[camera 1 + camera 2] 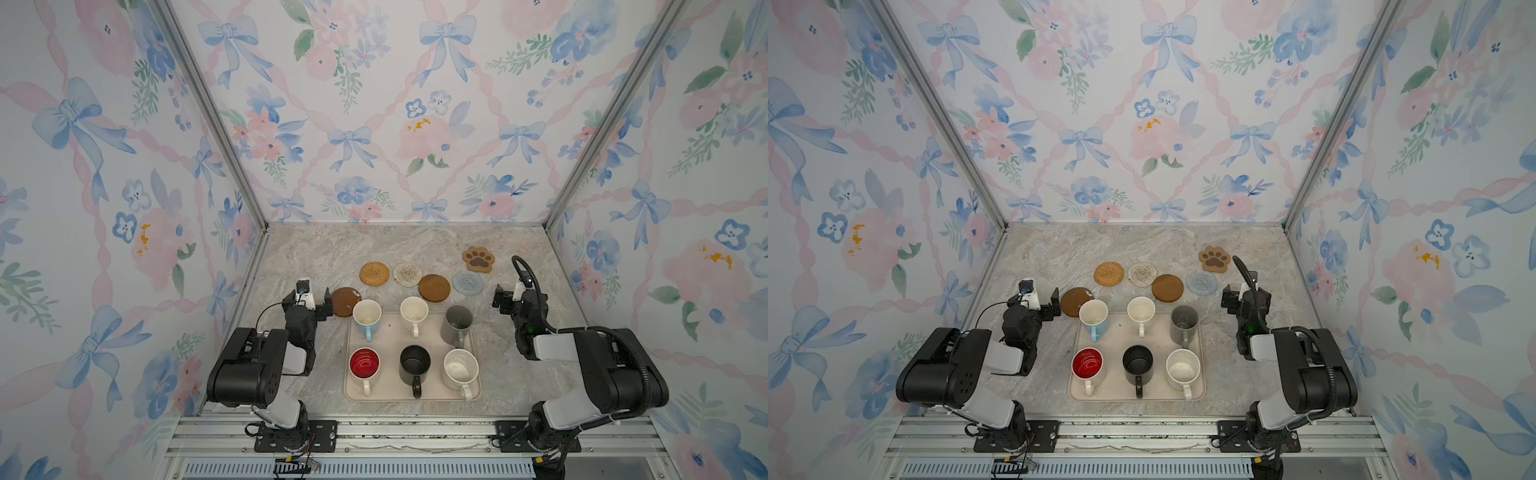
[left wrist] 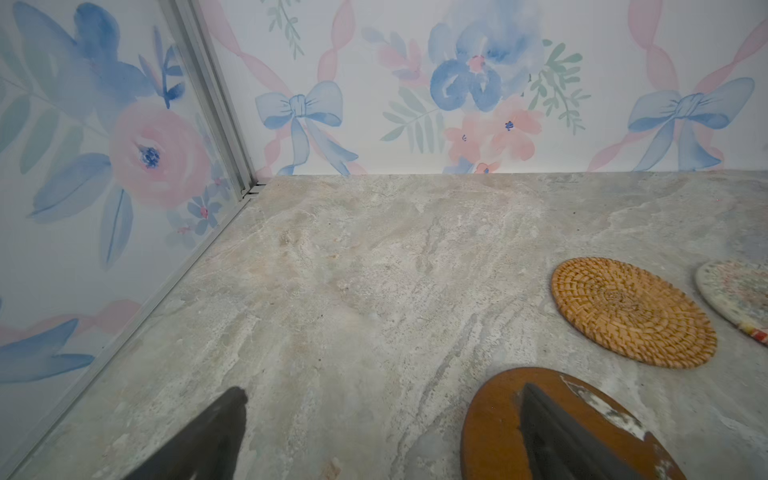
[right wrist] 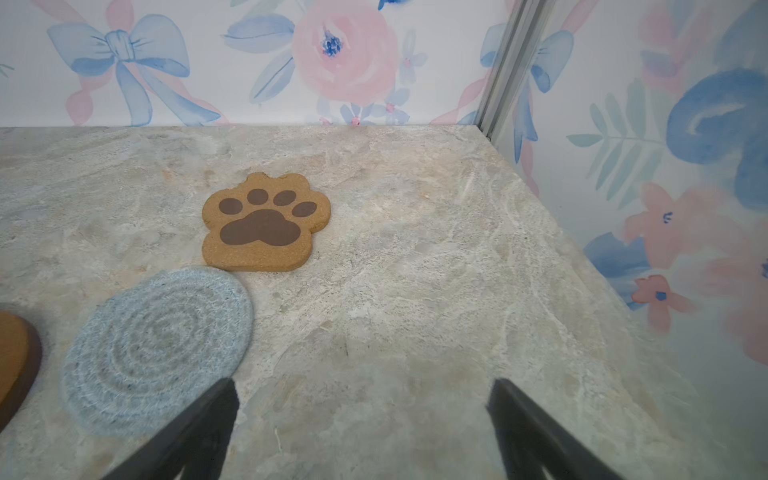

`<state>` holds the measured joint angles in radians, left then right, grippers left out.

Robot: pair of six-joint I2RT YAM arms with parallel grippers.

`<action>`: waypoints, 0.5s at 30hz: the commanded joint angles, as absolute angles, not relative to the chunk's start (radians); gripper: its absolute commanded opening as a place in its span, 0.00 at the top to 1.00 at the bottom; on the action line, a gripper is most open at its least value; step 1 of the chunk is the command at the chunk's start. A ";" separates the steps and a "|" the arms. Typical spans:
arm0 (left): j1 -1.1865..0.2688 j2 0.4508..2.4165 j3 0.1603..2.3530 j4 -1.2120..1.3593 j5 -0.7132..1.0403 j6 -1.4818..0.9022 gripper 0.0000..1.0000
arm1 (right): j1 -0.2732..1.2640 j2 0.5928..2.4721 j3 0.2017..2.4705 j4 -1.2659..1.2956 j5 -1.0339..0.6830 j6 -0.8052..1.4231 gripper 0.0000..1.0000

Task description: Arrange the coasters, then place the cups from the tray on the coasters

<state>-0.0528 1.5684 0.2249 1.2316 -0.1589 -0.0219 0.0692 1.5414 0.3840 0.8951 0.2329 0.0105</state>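
barely started imo | coasters (image 1: 374, 273) scattered | six cups (image 1: 367, 318) on tray (image 1: 390, 338) | my left gripper (image 2: 382, 392) and right gripper (image 3: 363, 382) spread, empty

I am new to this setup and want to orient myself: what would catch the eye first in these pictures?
The beige tray at the near middle of the table holds six mugs in two rows of three; the red-lined mug at its near left corner stands out most. Beyond it, among round coasters, the paw-shaped coaster lies farthest back and right. Floral wallpaper with blue bows covers all three walls.
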 commanded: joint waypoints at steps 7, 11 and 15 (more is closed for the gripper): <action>-0.052 1.577 0.237 1.235 -0.147 -0.014 0.02 | 0.078 1.549 0.385 0.922 0.244 0.011 0.03; -0.052 1.576 0.237 1.234 -0.147 -0.014 0.02 | 0.075 1.548 0.385 0.920 0.239 0.012 0.03; -0.052 1.577 0.237 1.234 -0.149 -0.014 0.02 | 0.076 1.548 0.385 0.920 0.239 0.013 0.03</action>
